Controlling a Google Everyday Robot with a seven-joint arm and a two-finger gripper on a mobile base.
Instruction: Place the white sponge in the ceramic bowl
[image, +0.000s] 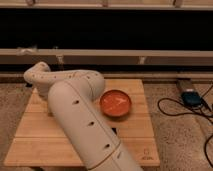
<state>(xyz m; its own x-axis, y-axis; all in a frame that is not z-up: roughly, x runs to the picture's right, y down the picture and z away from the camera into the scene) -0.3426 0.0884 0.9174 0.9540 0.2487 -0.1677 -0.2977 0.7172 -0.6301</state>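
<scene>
The gripper (49, 107) hangs low over the left of the wooden desk (135, 145), largely hidden by the arm (85, 125), its grip impossible to tell and the white sponge unseen, while the ceramic bowl (115, 103) sits right of centre.

A lab or test room is suggested by a low wooden bench (132, 136) set on a speckled floor (175, 145), loose cables (160, 106) beside a blue box (190, 97), and a white robot arm (85, 125), the claw being hidden behind it near the bench's left side.
</scene>
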